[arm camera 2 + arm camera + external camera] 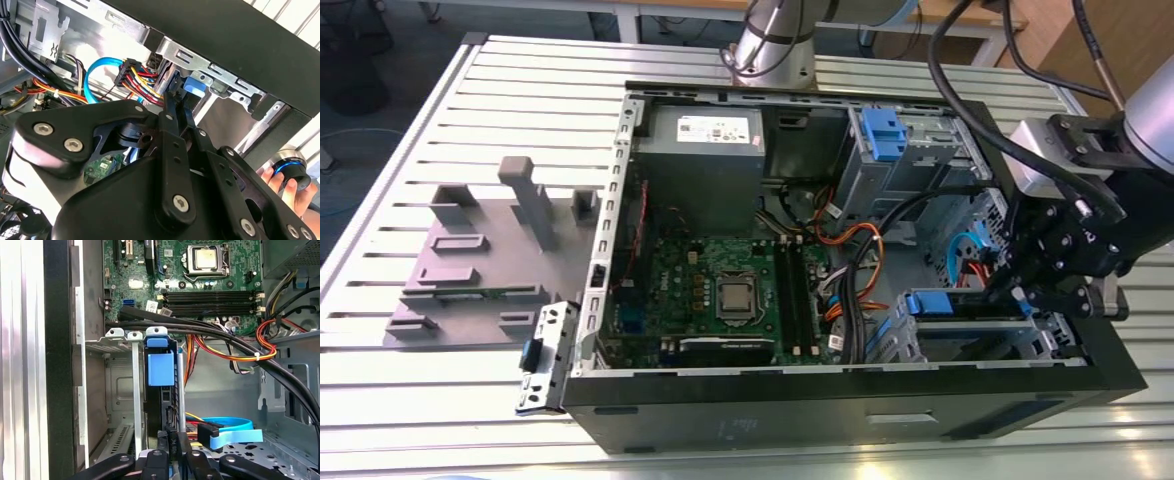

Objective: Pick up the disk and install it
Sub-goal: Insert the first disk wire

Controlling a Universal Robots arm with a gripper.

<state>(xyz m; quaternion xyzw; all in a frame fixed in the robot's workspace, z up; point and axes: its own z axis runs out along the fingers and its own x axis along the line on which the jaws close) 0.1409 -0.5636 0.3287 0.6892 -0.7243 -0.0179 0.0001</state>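
The disk [160, 369], edged with a bright blue plastic frame, stands on edge in a metal drive cage [116, 342] at the near right corner of the open computer case [854, 400]. In the exterior view its blue end [934, 303] shows inside the case, just left of my gripper [1014, 290]. My gripper [175, 437] sits at the disk's end away from the blue tab. Its two thin black fingers [172, 107] lie close together, shut, with their tips touching the disk's blue frame [193, 85].
Thick black cables [225, 340] and red-yellow wires cross above the cage. A blue flat cable [230, 432] lies beside my fingers. A second cage with a blue latch [881, 135] is further back. A grey fixture [480, 250] lies left of the case. A hand holds a knob [290, 172].
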